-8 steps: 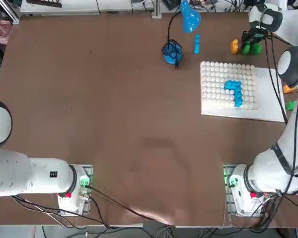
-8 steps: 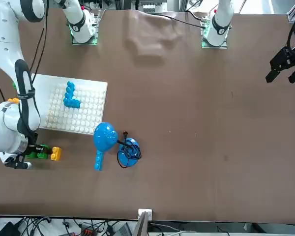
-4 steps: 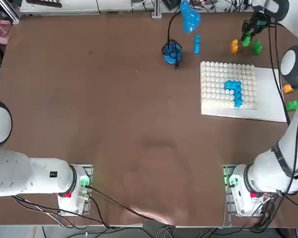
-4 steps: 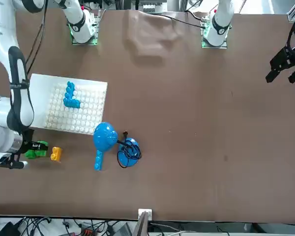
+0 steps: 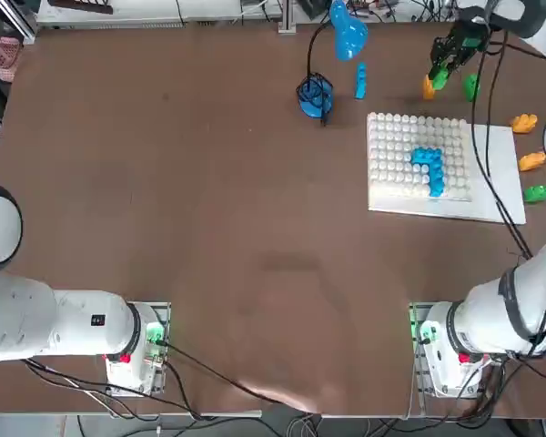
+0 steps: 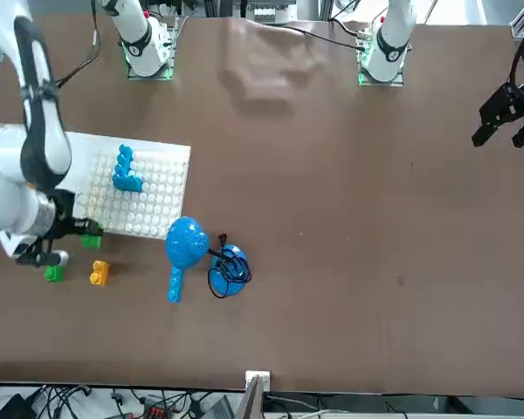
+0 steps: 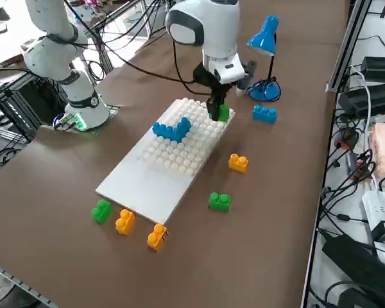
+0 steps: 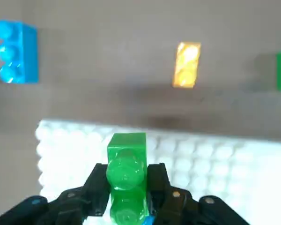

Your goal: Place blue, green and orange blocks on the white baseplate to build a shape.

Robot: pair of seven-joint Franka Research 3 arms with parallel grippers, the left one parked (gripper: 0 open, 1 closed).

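1. Overhead, the right gripper point(image 8: 126, 197) hangs above the far edge of the white baseplate point(image 7: 147, 186), its fingers clamped on a green block point(image 8: 127, 176).
2. A blue L-shaped cluster point(image 5: 428, 169) sits on the baseplate's studs.
3. An orange block point(image 8: 187, 64), a blue block point(image 8: 16, 51) and another green block point(image 7: 219, 201) lie loose on the table beyond the board.

The right gripper point(image 8: 127, 197) has lifted one small glossy green plastic brick point(image 8: 127, 177) off the brown surface point(image 5: 209, 209), away from the orange brick point(image 5: 429, 86) and the other green brick point(image 5: 471, 86) it sat between, and carried it above the far edge of the white studded baseplate point(image 7: 155, 186).
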